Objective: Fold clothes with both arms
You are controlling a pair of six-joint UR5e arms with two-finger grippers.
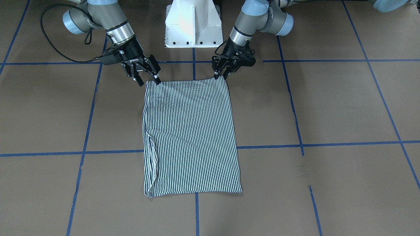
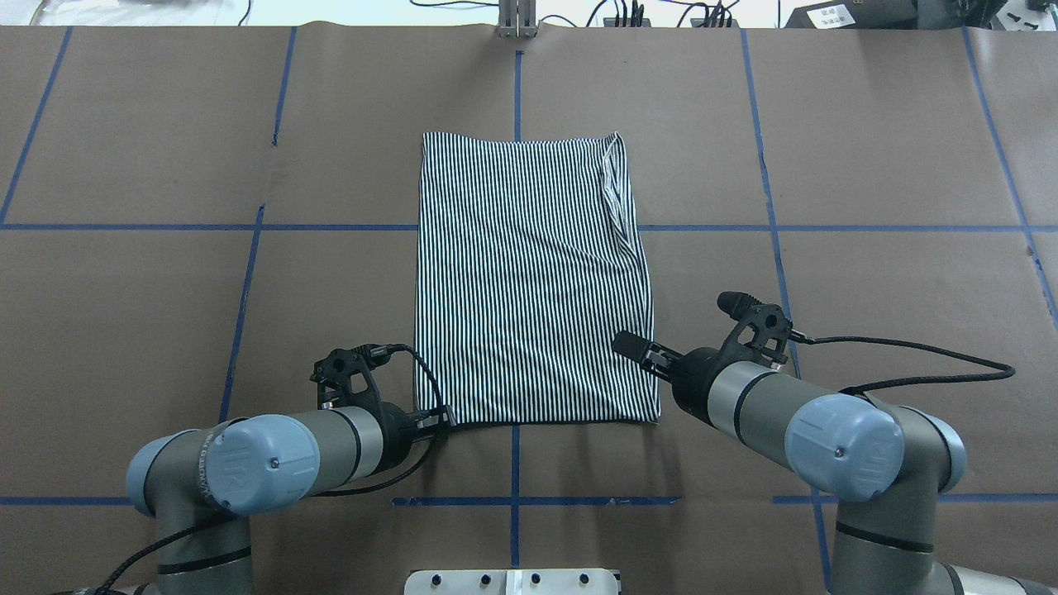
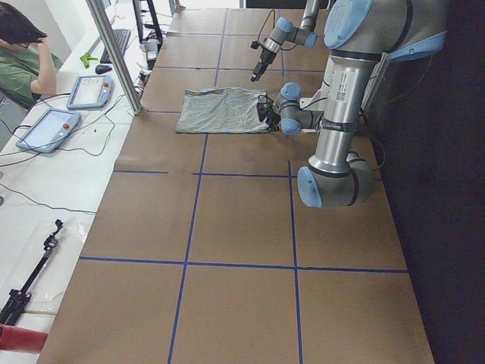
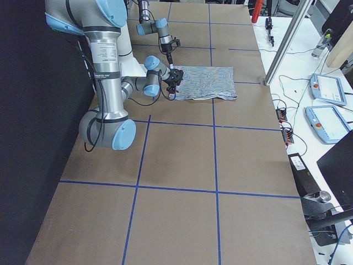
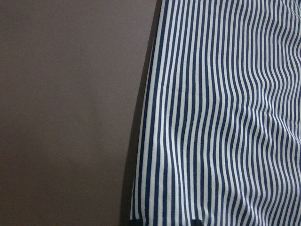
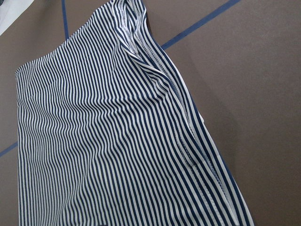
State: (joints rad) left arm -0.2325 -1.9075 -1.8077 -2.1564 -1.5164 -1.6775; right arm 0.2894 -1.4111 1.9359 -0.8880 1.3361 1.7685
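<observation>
The striped polo shirt (image 1: 192, 134) lies flat on the brown table as a folded rectangle, also in the overhead view (image 2: 529, 281). Its collar, placket and logo are hidden. A hemmed edge runs along its side (image 2: 618, 186). My left gripper (image 1: 220, 77) is low at the shirt's near corner (image 2: 440, 420). Its tips stand a little apart with striped cloth between them (image 5: 164, 216). My right gripper (image 1: 149, 80) is wide open and raised at the other near corner (image 2: 678, 326), holding nothing. One of its fingers (image 2: 630, 343) is over the shirt's edge.
The white pedestal base (image 1: 193, 26) stands behind the shirt. Blue tape lines (image 2: 124, 225) grid the table. Teach pendants (image 3: 45, 129) and a metal post (image 3: 114, 53) are at the table's far side. A black cable (image 2: 909, 351) loops from the right wrist.
</observation>
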